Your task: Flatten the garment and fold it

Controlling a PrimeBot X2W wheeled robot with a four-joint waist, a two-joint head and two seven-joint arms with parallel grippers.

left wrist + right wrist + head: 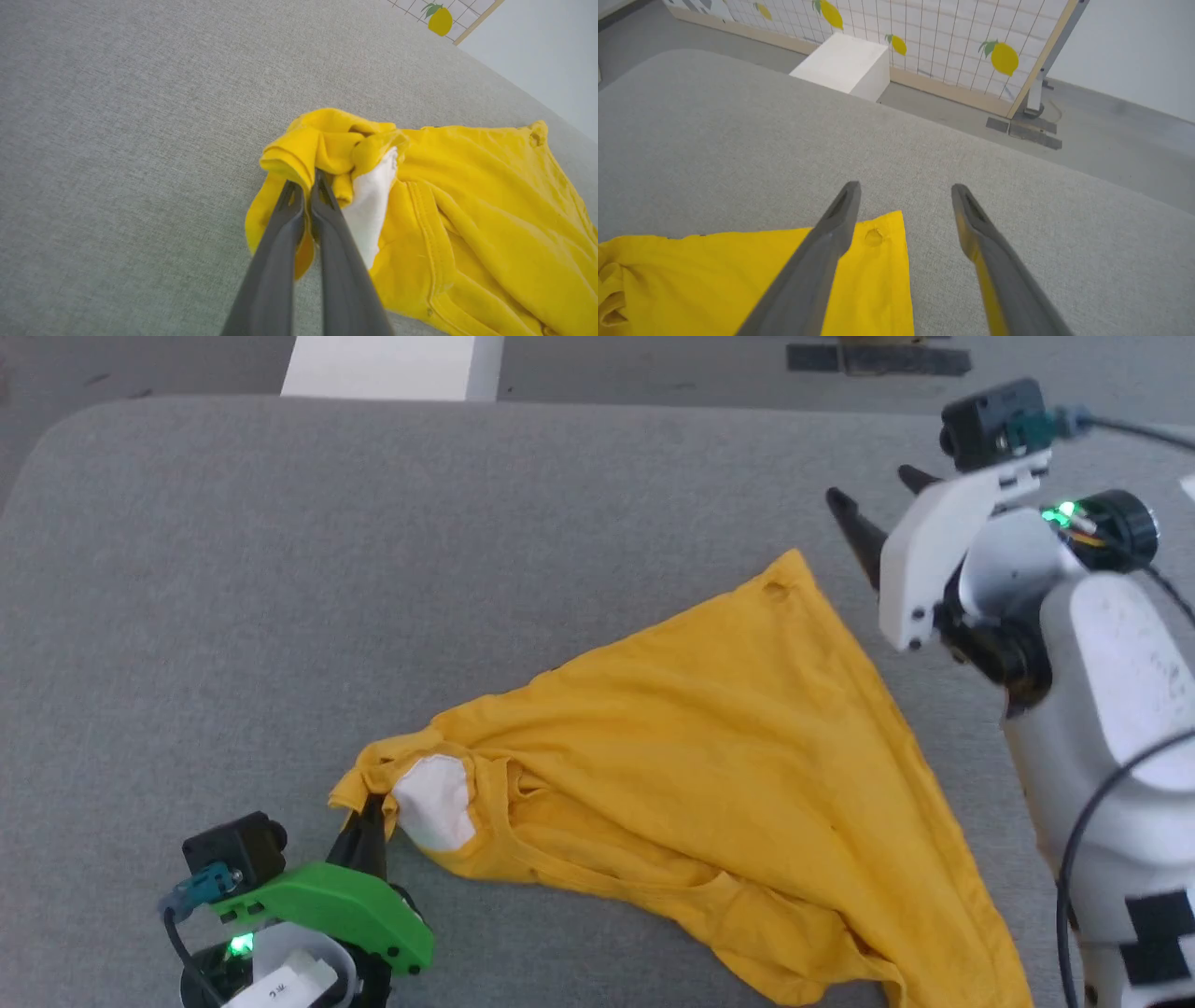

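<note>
Where the head view looks down on the table, the garment lies rumpled across centre and lower right, not yet flat. One corner peaks toward upper right, and a bunched end with a white patch sits at lower left. Left gripper, lower left: pinching that bunched end. Right gripper, upper right: jaws apart, empty, tips just past the corner. Left wrist view: left gripper clamped on a yellow fold at frame centre, garment spreading right and lower right. Right wrist view: right gripper spread wide, nothing between; corner at lower centre beside the left-hand finger, garment running to lower left. Judgement: the stretch axis runs from pinched end to corner, and the right gripper is the nearer arm, with the corner down-left of its tips.
</note>
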